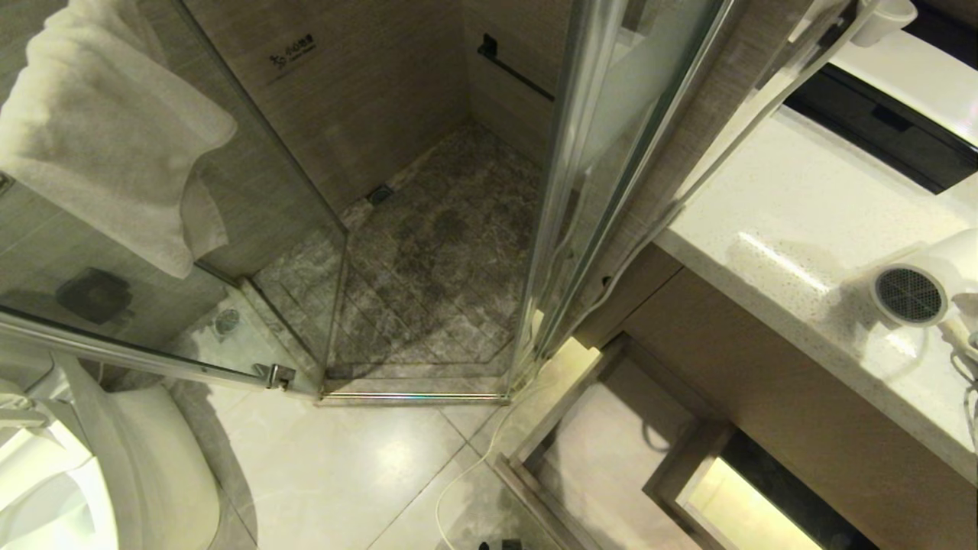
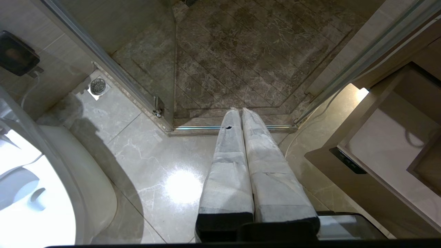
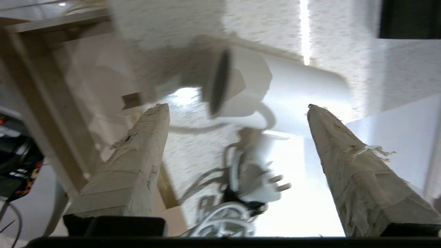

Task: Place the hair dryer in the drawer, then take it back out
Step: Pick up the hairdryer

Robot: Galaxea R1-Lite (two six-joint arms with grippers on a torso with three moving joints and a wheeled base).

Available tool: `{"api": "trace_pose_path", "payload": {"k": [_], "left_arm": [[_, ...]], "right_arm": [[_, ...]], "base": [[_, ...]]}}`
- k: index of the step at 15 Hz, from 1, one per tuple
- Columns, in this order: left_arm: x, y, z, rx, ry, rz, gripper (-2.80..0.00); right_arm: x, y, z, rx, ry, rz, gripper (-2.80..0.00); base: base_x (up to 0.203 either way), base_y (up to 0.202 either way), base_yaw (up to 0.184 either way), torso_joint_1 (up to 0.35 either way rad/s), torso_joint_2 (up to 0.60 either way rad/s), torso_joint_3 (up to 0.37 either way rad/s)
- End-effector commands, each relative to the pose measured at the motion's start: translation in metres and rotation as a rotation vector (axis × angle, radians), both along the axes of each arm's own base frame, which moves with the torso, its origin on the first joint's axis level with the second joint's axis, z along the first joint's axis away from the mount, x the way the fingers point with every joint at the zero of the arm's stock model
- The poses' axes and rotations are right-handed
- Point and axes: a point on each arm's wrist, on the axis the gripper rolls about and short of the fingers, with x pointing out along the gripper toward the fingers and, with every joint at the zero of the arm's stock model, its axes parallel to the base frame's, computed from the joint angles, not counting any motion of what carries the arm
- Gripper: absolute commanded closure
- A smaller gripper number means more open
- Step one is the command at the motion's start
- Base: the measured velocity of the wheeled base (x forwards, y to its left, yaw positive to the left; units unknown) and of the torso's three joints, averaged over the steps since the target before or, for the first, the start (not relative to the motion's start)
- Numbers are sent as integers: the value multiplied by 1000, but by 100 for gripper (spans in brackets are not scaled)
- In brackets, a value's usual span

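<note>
On the far left of the head view we see a white towel [image 1: 107, 130] hanging on the glass shower door [image 1: 252, 229], and below it the toilet [image 1: 92, 473]. Next comes the shower stall's dark stone floor [image 1: 443, 252].

Our left gripper [image 2: 237, 112] hangs over the pale tiled bathroom floor [image 2: 155, 165], its two taped fingers [image 2: 227, 165] pressed together and holding nothing, aimed at the shower threshold.

Further right, the drawer [image 1: 603, 451] stands pulled out beneath the counter; what we can see of its pale interior holds nothing, and a box-shaped cut-out shows at its right side. In the left wrist view a small black plate sits on the drawer's low front.

Above it runs the speckled white counter [image 1: 795, 229], and at the far right edge lies the hair dryer [image 1: 928, 286], on its side with the grey mesh rear grille facing us and its cord bundled beside it.

Our right gripper [image 3: 237, 106] hovers just short of the dryer, its taped fingers [image 3: 137, 162] spread wide and released. The barrel lies just beyond the fingertips, not touching them, while the bundled cord and plug [image 3: 255, 182] sit between the two fingers.
</note>
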Motion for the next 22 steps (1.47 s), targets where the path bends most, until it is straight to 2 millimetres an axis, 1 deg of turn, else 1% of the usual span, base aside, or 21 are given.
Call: {"api": "trace_pose_path", "payload": {"k": [1,2,3,6,7,8,11,15,19,22], "left_arm": [[0,0,0,0,2,0,0],[0,0,0,0,2,0,0],[0,0,0,0,2,0,0],[0,0,0,0,2,0,0],[0,0,0,0,0,0,0],[0,0,0,0,0,0,0],[0,0,0,0,2,0,0],[0,0,0,0,2,0,0],[0,0,0,0,2,0,0],[0,0,0,0,0,0,0]], "right_arm": [[28,-15,5,-5,26,-46,-280],[29,-19,11,-9,15,-70,-280],[26,-20,12,-4,30,-90,-280],[18,-24,11,-41,81,-194,-280],[15,-25,9,-68,99,-259,-280],[11,-24,9,-69,104,-279,-280],[10,-26,6,-47,120,-303,-280],[19,-40,-12,-27,202,-368,-280],[30,-45,-29,-12,268,-364,-280],[40,-49,-37,-2,304,-357,-280]], "base": [[0,0,0,0,0,0],[0,0,0,0,0,0],[0,0,0,0,0,0],[0,0,0,0,0,0],[0,0,0,0,0,0],[0,0,0,0,0,0],[0,0,0,0,0,0],[0,0,0,0,0,0],[0,0,0,0,0,0],[0,0,0,0,0,0]]}}
